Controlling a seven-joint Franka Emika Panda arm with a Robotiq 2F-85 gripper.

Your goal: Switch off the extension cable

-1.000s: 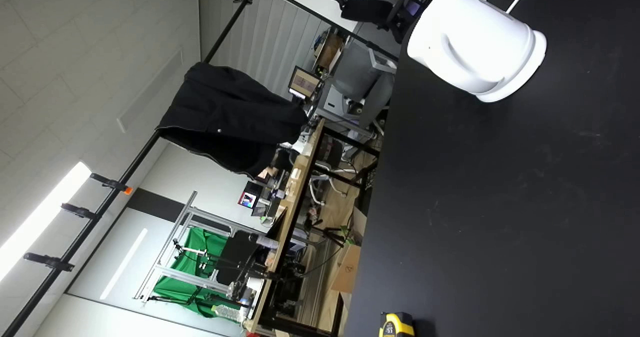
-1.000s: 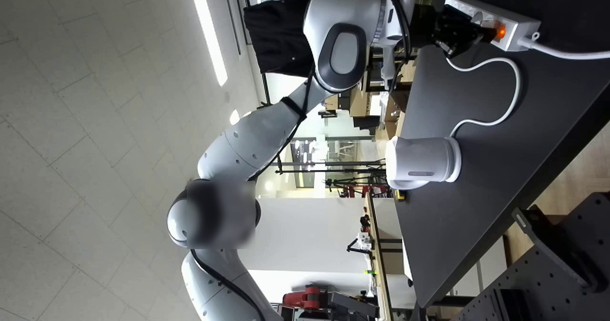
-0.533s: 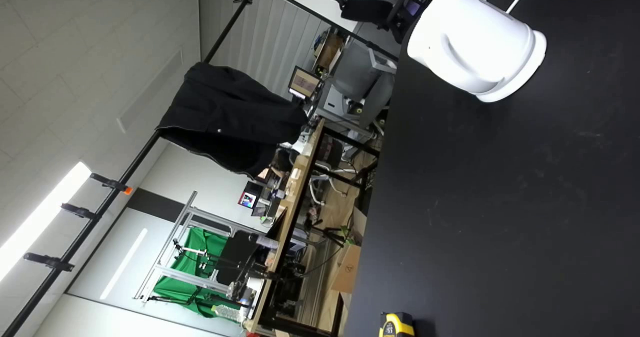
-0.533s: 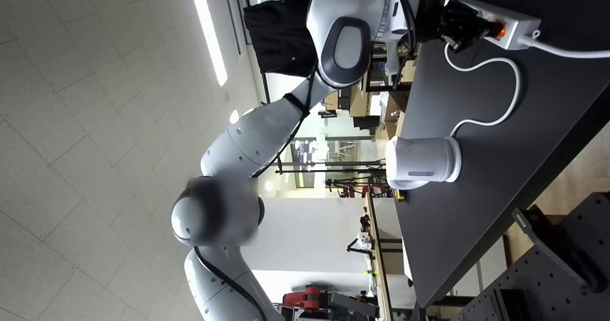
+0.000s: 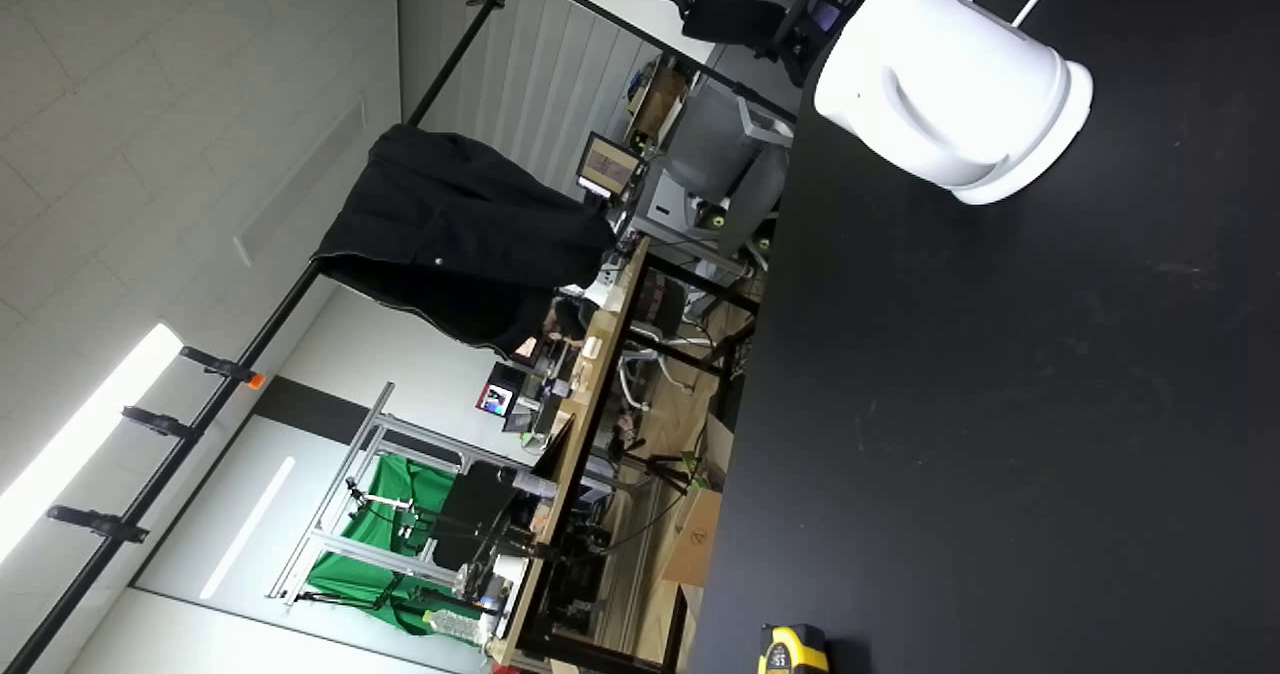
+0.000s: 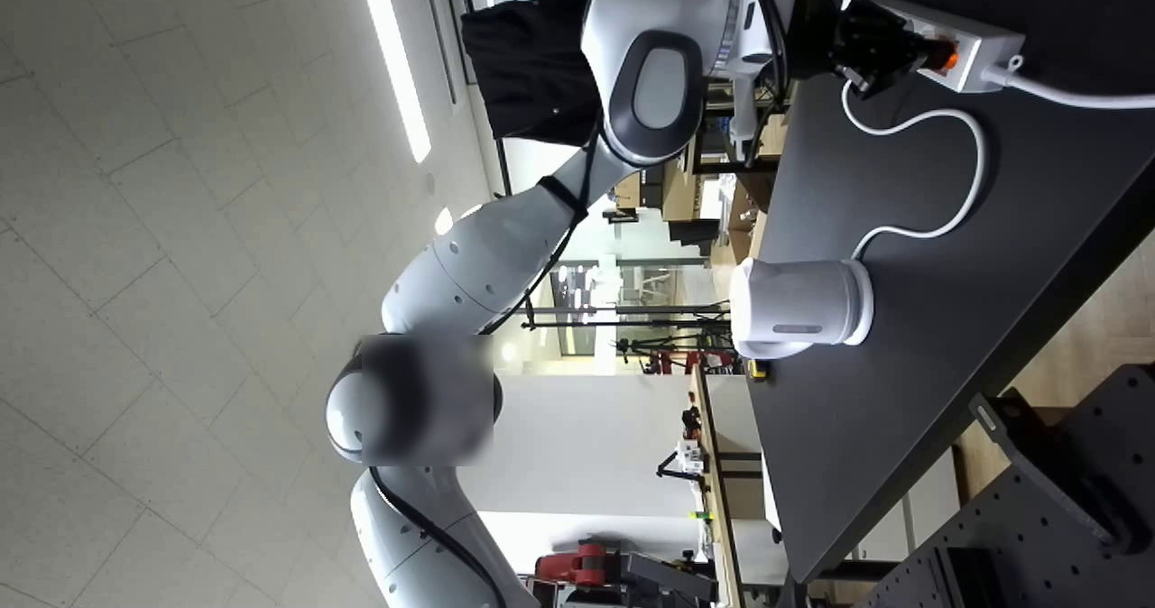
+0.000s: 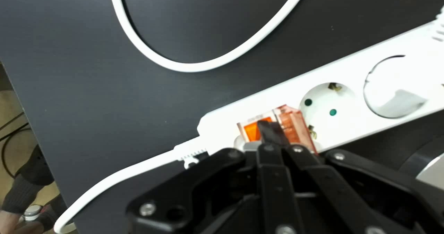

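Observation:
The extension cable is a white power strip [image 7: 222, 123] with round sockets. It runs diagonally across the wrist view and lies at the top right in an exterior view [image 6: 993, 44]. Near its cord end sits the orange switch [image 7: 250, 133], its left part brighter than the right. My gripper [image 7: 272, 131] is shut with nothing between its fingers, and its dark tips cover part of the switch, apparently touching it. From outside, the gripper [image 6: 937, 54] reaches down to the strip beside an orange glow. The tips hide the switch's middle.
A white kettle [image 6: 799, 306] stands on the dark table, its white cord [image 6: 979, 166] curving over towards the strip. A yellow-black tape measure [image 5: 793, 651] lies near the table's edge. Part of a person [image 7: 29, 180] shows beyond the table in the wrist view.
During the first half second my gripper moved in towards the switch and the strip shifted very slightly. Since then the arm has barely moved. The orange still shows.

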